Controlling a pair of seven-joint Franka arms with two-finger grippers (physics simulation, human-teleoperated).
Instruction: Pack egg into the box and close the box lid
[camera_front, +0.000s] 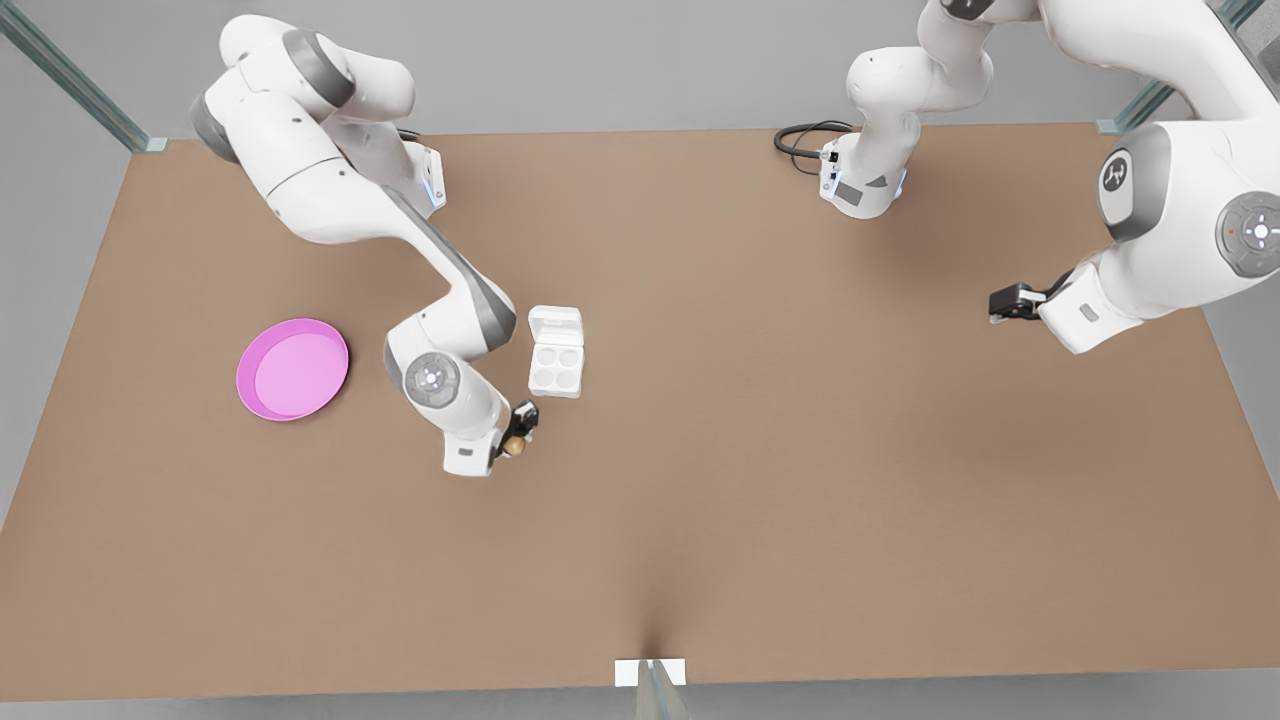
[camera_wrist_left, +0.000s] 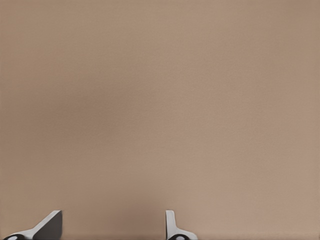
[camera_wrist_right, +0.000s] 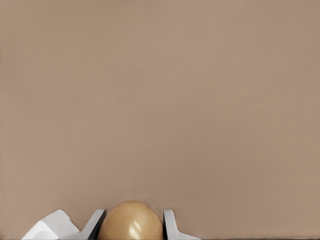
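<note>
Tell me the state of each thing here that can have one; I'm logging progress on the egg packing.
egg: held between the right end effector's fingers, not yet in the box.
box: on the table, all four cups empty.
box lid: open, folded back flat.
pink dish: empty.
right end effector: shut on the egg, near the box.
left end effector: open, empty, waiting at the front view's right.

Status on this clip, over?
Right claw shut on egg, beside open egg carton. Left claw open, waiting. Cups empty, path clear.
</note>
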